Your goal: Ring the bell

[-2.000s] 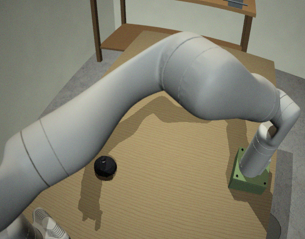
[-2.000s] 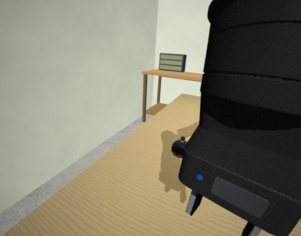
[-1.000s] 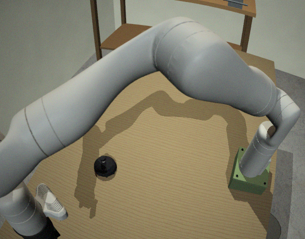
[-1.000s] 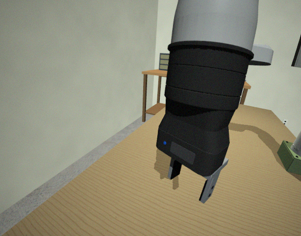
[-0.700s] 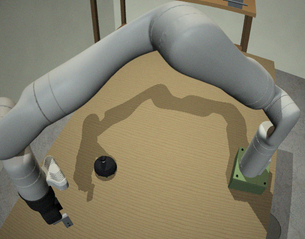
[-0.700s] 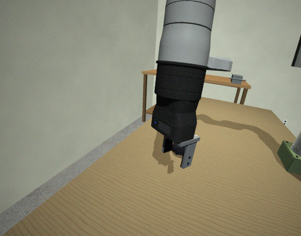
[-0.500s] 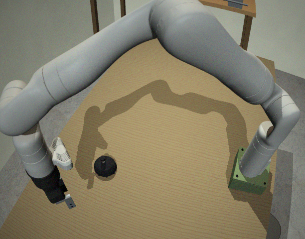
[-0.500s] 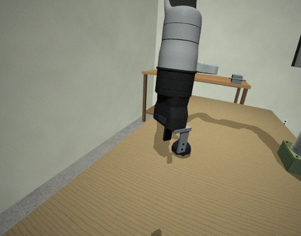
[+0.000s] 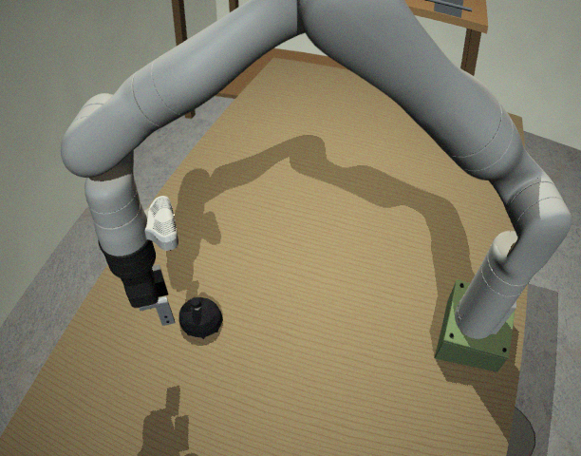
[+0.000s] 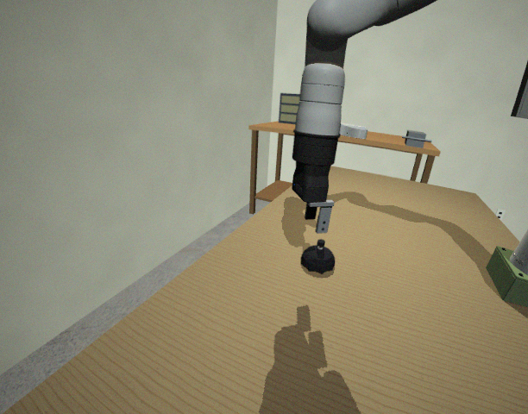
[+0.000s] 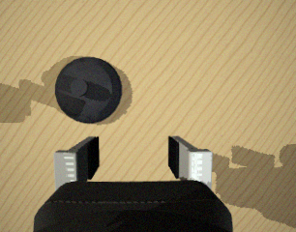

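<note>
1. Gripper (image 11: pixel 134 158) is fully open with nothing between the fingers. Both fingers point down at the table (image 9: pixel 329 275).
2. Bell (image 9: pixel 199 317) is a black dome with a small button (image 10: pixel 320 244) on top. It sits on the wooden table in the lower left of the top view, with its shadow just under it.
3. In the top view the gripper (image 9: pixel 159 310) is just left of the bell and looks apart from it.
4. In the exterior view the gripper (image 10: pixel 318 218) hangs above the bell (image 10: pixel 318 260) near frame centre. There is a visible gap between the fingertips and the button.
5. In the wrist view the bell (image 11: pixel 88 89) is in the upper left, ahead of the left-hand finger and outside the gap between the fingers.
6. The arm arches over the table from its green base (image 9: pixel 445 343) at the right edge of the top view.
7. A side table (image 10: pixel 389 141) stands against the back wall in the exterior view.
</note>
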`<state>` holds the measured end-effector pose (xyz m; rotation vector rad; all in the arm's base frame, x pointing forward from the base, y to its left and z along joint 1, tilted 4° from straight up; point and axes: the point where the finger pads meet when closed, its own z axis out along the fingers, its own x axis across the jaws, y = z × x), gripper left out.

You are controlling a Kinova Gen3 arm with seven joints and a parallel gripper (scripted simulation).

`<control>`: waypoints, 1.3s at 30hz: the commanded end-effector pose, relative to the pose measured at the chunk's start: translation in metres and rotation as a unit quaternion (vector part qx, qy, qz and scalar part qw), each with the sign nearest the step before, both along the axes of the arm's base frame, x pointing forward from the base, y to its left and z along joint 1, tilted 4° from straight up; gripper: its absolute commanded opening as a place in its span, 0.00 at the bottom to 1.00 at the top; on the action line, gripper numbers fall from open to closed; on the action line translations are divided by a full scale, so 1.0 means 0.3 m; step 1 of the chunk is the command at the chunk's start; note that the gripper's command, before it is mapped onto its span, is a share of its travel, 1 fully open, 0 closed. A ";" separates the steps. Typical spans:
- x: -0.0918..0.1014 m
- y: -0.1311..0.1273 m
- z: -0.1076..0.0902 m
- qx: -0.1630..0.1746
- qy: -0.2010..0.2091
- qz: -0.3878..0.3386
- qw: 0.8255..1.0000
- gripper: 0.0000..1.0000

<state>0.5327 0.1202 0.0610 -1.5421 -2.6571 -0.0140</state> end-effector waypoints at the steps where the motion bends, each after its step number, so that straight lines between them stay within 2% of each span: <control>1: -0.021 -0.137 -0.007 -0.005 0.004 -0.035 0.999 1.00; 5: -0.053 -0.236 -0.026 -0.009 0.008 -0.062 0.998 1.00; 14: -0.057 -0.248 -0.029 -0.010 0.009 -0.066 0.998 1.00; 15: -0.057 -0.248 -0.029 -0.010 0.009 -0.066 0.998 0.17; 39: -0.057 -0.248 -0.029 -0.010 0.009 -0.066 0.998 0.17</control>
